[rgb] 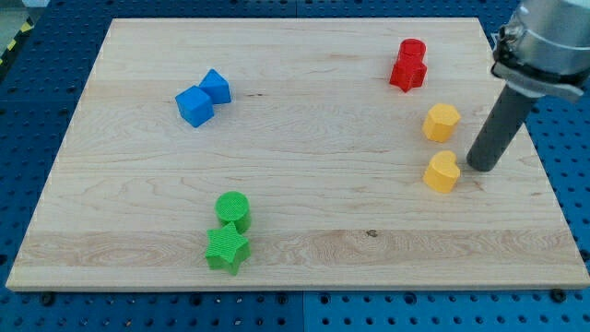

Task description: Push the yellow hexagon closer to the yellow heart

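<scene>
The yellow hexagon [442, 122] sits on the wooden board at the view's right. The yellow heart [442, 171] lies just below it, a small gap apart. My tip [481, 167] rests on the board to the right of the yellow heart, close to it, and below-right of the hexagon. It touches neither block as far as I can see.
Two red blocks [407, 65] sit together near the top right. Two blue blocks [204, 98] sit at the upper left. A green cylinder [233, 208] and a green star [227, 249] sit at the bottom centre. The board's right edge [530, 166] is close to my tip.
</scene>
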You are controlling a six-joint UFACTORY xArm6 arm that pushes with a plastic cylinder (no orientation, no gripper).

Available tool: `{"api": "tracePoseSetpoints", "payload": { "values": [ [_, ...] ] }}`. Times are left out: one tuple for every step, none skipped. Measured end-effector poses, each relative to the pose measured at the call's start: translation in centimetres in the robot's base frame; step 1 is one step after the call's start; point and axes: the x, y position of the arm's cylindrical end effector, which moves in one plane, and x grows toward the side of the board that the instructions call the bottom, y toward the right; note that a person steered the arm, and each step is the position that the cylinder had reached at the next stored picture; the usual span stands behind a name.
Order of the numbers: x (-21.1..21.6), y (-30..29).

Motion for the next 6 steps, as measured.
{"api": "tracePoseSetpoints", "payload": {
  "values": [
    [-3.9, 0.8],
    [-7.8, 0.7],
    [-8.2, -0.6],
    [-8.2, -2.2],
    [-8.2, -2.5],
    [-8.2, -3.1]
  ]
}}
